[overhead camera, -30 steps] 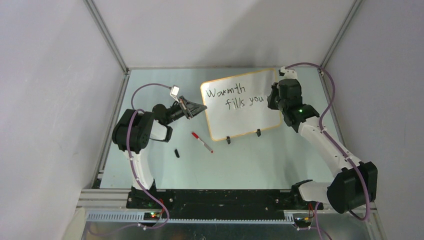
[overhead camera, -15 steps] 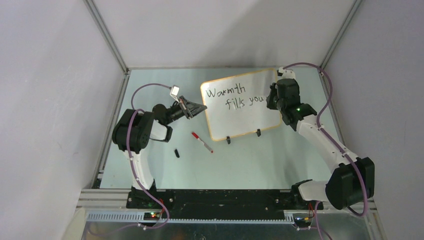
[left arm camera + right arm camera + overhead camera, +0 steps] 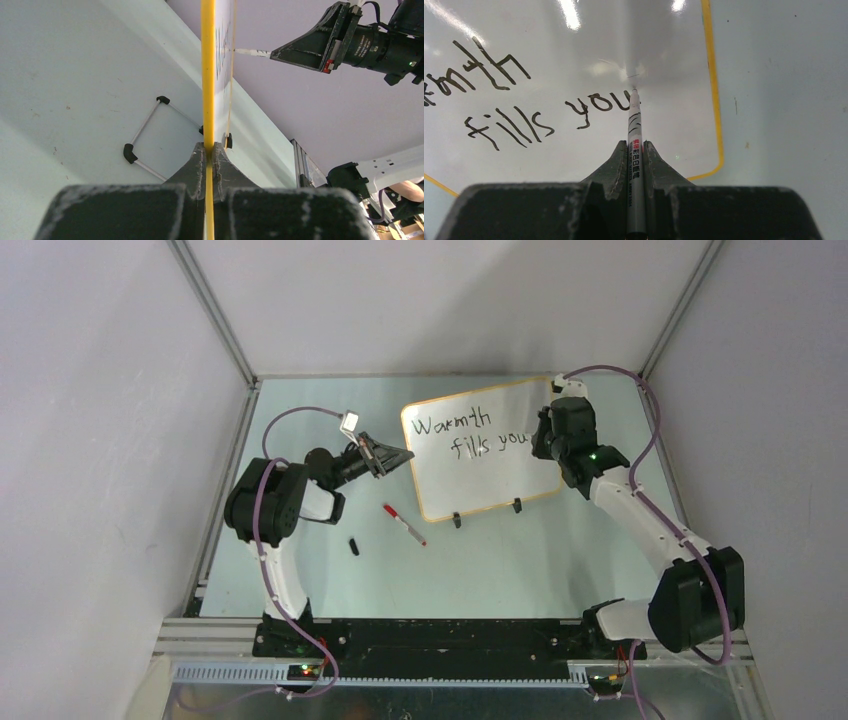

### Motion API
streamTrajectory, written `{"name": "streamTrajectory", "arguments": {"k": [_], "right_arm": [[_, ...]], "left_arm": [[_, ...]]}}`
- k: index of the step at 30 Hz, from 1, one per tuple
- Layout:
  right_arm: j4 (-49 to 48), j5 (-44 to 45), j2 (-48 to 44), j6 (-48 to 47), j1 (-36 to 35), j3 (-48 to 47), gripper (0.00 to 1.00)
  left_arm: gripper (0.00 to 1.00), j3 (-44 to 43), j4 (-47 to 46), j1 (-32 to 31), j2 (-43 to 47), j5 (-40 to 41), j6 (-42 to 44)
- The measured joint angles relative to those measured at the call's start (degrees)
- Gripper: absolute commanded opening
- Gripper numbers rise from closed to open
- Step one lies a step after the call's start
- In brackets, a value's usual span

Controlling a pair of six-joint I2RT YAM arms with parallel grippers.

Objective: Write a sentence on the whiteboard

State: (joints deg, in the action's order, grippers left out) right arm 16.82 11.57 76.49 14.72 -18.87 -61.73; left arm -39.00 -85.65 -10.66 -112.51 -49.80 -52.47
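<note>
The left end effector (image 3: 210,149) pinches the whiteboard (image 3: 490,478) near the far edge of the bench (image 3: 500,560); the right end effector (image 3: 636,146) grips a marker (image 3: 634,125), its tip just after the sentence (image 3: 519,125).

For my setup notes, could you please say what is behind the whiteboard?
A wire stand with black corner caps lies on the table behind the whiteboard; the left gripper hides one arm's joint.

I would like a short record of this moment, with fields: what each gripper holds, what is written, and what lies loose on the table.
left gripper: shut on the whiteboard, at its frame edge
right gripper: shut on a marker, tip at the board just after "you"
sentence: reads "Warmth fills you"
loose on table: red-ended marker, small black cap
</note>
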Motion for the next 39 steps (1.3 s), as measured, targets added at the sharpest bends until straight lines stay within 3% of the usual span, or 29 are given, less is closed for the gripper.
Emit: {"name": "streamTrajectory", "arguments": {"k": [39], "right_arm": [[1.49, 0.61, 0.85, 0.00, 0.37, 0.24, 0.00]], "left_arm": [[0.00, 0.07, 0.00, 0.00, 0.02, 0.04, 0.00]]}}
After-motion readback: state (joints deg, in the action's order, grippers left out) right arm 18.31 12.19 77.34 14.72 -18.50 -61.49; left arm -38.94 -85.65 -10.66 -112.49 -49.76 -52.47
